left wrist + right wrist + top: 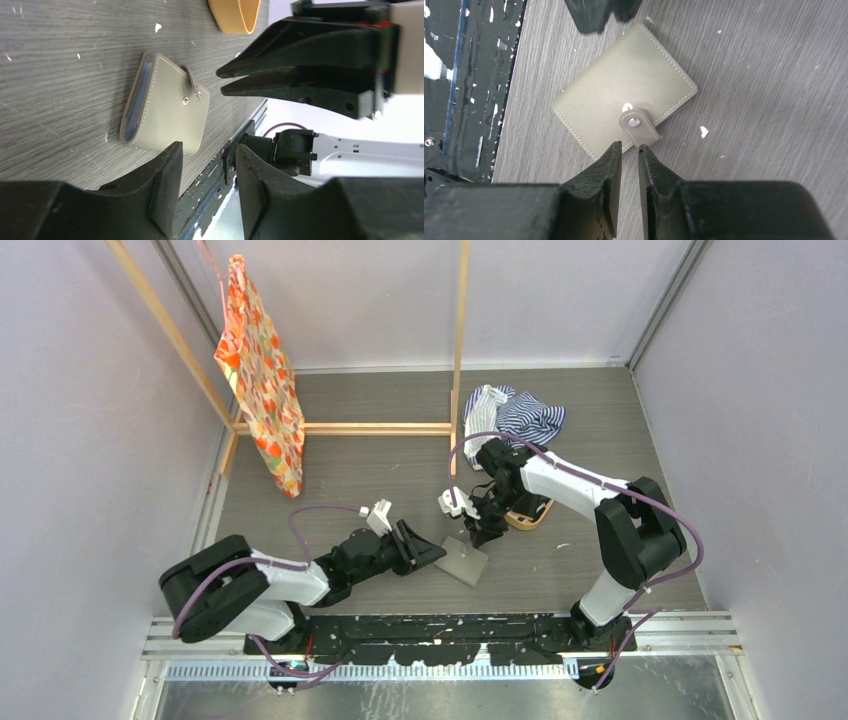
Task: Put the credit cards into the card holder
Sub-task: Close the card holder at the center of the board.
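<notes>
The grey-taupe card holder (pixel 465 561) (pixel 167 107) (pixel 624 102) lies folded on the table between the two grippers. Its closing tab (pixel 640 125) rests loose, its snap sitting beside the base snap. Pale blue plastic sleeves (pixel 142 90) show edge-on inside the holder's side. My left gripper (pixel 428 551) (pixel 207 157) is low at the holder's left, open, with nothing between its fingers. My right gripper (pixel 487 531) (pixel 629 146) points down at the holder's tab edge. Its jaws stand a narrow gap apart and hold nothing.
An orange-tan oval tray (pixel 530 517) (pixel 235 17) sits just right of the holder, partly under the right arm. A striped cloth (pixel 515 415) lies at the back. A wooden frame (pixel 460 360) carries an orange patterned bag (pixel 262 375) at back left.
</notes>
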Action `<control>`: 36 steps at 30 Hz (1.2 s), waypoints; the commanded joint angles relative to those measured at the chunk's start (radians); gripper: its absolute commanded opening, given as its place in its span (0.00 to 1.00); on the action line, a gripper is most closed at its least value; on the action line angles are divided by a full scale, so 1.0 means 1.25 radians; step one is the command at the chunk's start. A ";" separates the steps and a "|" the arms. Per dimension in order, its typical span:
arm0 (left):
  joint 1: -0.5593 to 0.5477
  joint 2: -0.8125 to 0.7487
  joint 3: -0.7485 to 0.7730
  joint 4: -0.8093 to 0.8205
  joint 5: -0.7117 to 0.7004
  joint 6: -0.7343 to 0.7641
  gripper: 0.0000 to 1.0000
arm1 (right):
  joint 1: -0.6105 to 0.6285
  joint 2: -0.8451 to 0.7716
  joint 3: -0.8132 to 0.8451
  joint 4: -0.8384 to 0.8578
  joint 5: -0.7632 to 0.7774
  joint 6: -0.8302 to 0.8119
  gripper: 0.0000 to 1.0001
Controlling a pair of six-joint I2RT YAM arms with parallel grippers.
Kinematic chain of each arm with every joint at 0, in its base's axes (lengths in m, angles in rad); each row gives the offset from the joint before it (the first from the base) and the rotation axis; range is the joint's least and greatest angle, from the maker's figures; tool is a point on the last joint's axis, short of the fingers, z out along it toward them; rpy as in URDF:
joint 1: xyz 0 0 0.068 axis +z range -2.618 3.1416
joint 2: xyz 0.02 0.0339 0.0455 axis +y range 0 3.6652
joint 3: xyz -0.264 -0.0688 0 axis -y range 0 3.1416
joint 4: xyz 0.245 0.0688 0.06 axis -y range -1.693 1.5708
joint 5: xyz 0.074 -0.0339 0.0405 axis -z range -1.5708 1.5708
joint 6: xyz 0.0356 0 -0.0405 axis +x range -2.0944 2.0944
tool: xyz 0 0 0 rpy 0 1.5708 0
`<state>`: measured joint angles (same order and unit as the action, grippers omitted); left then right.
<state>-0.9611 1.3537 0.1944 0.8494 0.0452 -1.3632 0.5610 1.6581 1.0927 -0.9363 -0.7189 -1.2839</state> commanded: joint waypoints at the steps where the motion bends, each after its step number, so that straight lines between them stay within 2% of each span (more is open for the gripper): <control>1: -0.029 0.058 0.022 0.144 -0.062 -0.088 0.43 | 0.003 0.014 0.036 -0.011 -0.045 -0.081 0.23; 10: -0.068 0.152 0.062 0.155 -0.144 -0.145 0.40 | 0.007 0.042 0.021 0.007 -0.026 -0.088 0.21; 18: -0.086 0.239 0.090 0.186 -0.179 -0.190 0.29 | 0.014 0.054 0.020 0.016 -0.024 -0.080 0.20; 27: -0.089 0.320 0.100 0.256 -0.204 -0.222 0.27 | 0.021 0.063 0.018 0.014 -0.020 -0.080 0.20; 36: -0.093 0.330 0.115 0.251 -0.206 -0.232 0.27 | 0.029 0.066 0.017 0.009 -0.020 -0.084 0.19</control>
<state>-1.0695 1.7584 0.3145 1.1114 -0.1841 -1.6459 0.5880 1.7355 1.1107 -0.9207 -0.7338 -1.3643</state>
